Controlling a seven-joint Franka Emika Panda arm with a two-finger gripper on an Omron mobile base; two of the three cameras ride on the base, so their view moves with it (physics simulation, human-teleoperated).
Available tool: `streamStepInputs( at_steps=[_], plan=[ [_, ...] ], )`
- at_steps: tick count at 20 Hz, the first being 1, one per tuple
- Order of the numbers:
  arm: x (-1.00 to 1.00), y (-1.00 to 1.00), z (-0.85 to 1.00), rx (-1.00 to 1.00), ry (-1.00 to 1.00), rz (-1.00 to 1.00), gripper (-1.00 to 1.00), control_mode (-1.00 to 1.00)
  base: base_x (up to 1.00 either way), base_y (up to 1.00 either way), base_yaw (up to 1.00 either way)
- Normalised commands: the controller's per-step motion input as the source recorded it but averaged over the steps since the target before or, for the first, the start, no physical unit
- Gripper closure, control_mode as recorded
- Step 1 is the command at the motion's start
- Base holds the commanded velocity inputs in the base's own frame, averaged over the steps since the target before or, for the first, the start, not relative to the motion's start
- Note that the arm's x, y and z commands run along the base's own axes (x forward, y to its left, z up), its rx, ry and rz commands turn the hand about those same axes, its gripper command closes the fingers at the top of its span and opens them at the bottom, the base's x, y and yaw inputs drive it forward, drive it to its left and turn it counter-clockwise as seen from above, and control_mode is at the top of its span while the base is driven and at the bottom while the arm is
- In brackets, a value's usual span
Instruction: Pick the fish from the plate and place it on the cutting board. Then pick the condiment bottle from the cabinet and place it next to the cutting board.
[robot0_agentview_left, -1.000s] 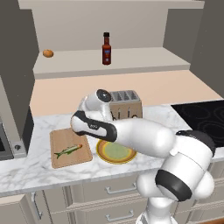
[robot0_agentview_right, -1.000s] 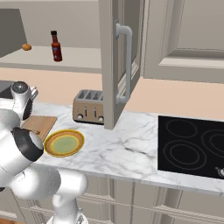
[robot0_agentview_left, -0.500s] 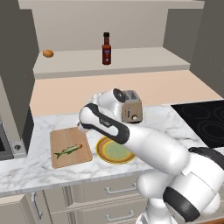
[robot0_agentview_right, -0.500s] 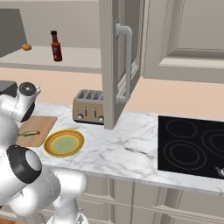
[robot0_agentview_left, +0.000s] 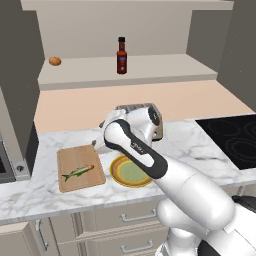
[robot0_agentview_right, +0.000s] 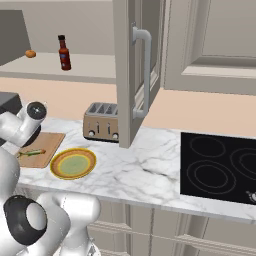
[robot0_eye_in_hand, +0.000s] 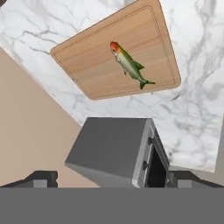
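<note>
The fish (robot0_agentview_left: 77, 172) lies on the cutting board (robot0_agentview_left: 87, 157) at the left of the marble counter, also seen as fish (robot0_eye_in_hand: 130, 64) on board (robot0_eye_in_hand: 87, 65) and fish (robot0_agentview_right: 31, 152). Beside the board sits the plate (robot0_agentview_left: 125, 175), bare, with my forearm crossing its far edge; plate (robot0_agentview_right: 73, 163). The condiment bottle (robot0_agentview_left: 121, 55) stands upright on the cabinet ledge (robot0_agentview_left: 160, 67); bottle (robot0_agentview_right: 64, 52). My gripper (robot0_eye_in_hand: 113, 178) hangs open above the counter, well off the board, with nothing between its fingertips (robot0_eye_in_hand: 43, 177).
A toaster (robot0_agentview_right: 102, 128) stands behind the plate. A small orange round thing (robot0_agentview_left: 55, 61) rests at the ledge's left end. A grey box-like appliance (robot0_eye_in_hand: 113, 148) sits left of the board. An open cabinet door (robot0_agentview_right: 135, 70) juts out; a black cooktop (robot0_agentview_right: 220, 165) lies right.
My arm has swung to the right from behind the board toward the toaster. The fish stays put on the board. The jaws remain open.
</note>
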Motion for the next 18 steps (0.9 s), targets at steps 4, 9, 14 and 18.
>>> streamStepInputs(
  at_steps=[4, 9, 14, 18],
  plan=[
    [-0.25, -0.12, 0.28, 0.17, 0.0, 0.0, -1.0, -1.0, 0.0, 0.0, 0.0],
    [-0.18, -0.17, 0.32, 0.17, 0.0, 0.0, -1.0, -1.0, 0.0, 0.0, 0.0],
    [-0.17, -0.17, 0.4, 0.16, 0.0, 0.0, -1.0, -1.0, 0.0, 0.0, 0.0],
    [-0.21, -0.13, 0.45, 0.15, 0.0, 0.0, -1.0, -1.0, 0.0, 0.0, 0.0]
  ],
)
